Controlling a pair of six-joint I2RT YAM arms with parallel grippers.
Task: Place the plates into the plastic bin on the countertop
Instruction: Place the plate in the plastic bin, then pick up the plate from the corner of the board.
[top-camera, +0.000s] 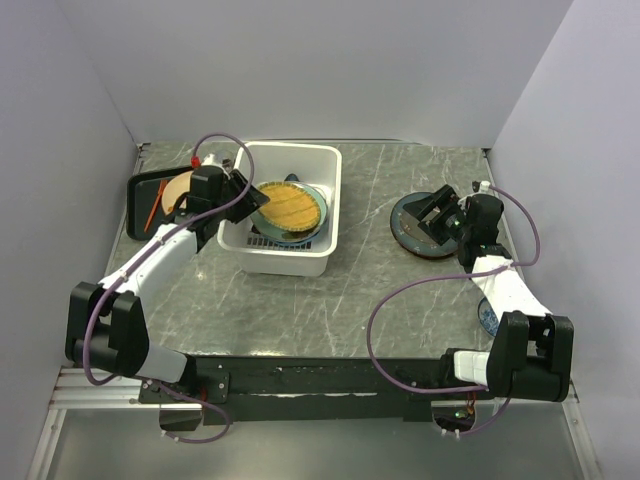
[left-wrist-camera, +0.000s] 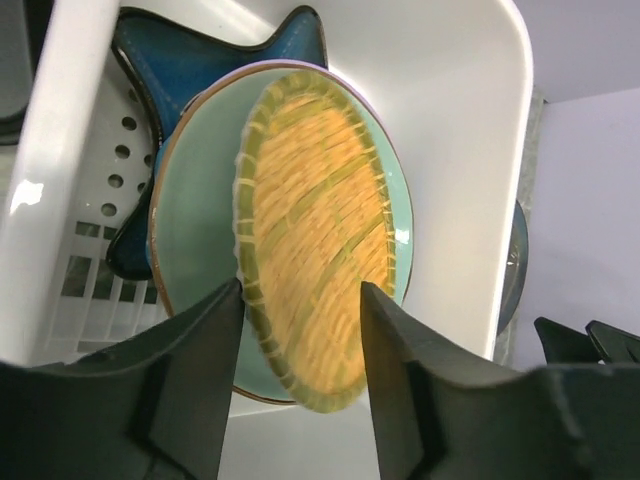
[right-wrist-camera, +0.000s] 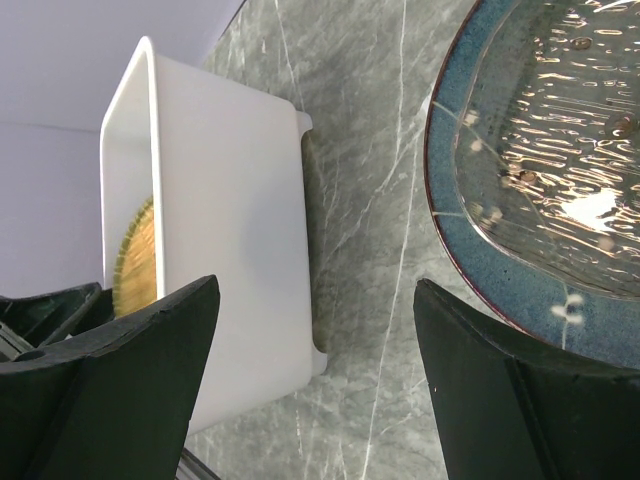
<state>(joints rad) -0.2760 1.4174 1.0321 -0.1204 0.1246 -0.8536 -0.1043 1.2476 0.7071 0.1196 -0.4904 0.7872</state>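
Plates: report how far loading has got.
Done: blue star plate, pale green plate and yellow woven plate lie in the plastic bin. In hand: nothing; the left end effector hangs open over the yellow one. Left: dark teal plate by the open right end effector, tan plate on the black tray.

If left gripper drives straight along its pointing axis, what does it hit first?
Most likely the yellow woven plate, dead ahead of the left gripper, over the pale green plate inside the plastic bin. The gap to it is hard to judge.
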